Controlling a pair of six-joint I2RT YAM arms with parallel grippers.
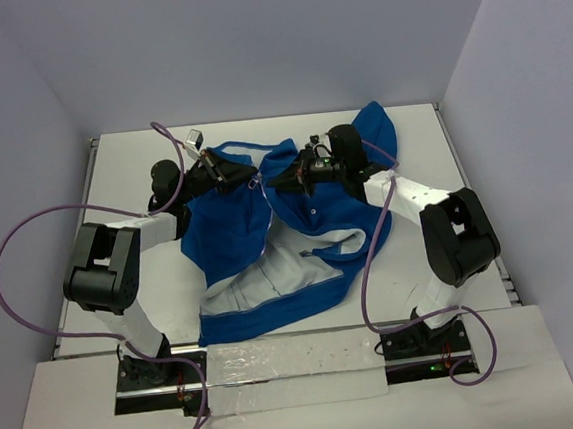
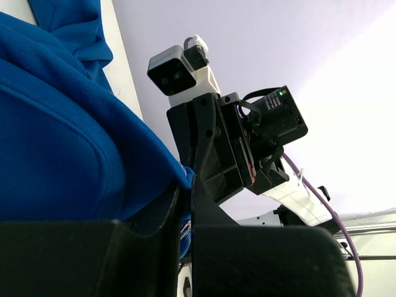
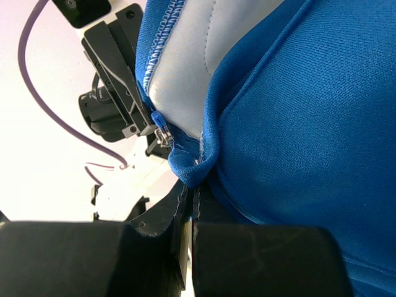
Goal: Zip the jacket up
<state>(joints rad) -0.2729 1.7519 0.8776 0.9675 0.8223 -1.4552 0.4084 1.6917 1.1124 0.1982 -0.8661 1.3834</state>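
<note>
Royal-blue soft fabric jacket [image 1: 238, 229] on white desk [image 1: 122, 169], front open. Left fingers [image 2: 154, 216] and right fingers [image 3: 154, 216] both clamped on front-edge cloth, likely tensioning step. Next: take small silvery zipper slider [image 3: 162, 133], pull along track.

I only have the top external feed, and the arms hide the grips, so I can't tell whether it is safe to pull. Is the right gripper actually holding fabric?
Observer: Yes. In the right wrist view, the right gripper is shut on a fold of the jacket edge.
Operator: Where is the zipper slider?
Observer: The zipper slider, with a blue pull, sits just above that pinched fold, beside the pale lining.
Operator: And the left side?
Observer: The left wrist view shows the left gripper shut on blue jacket fabric too.
</note>
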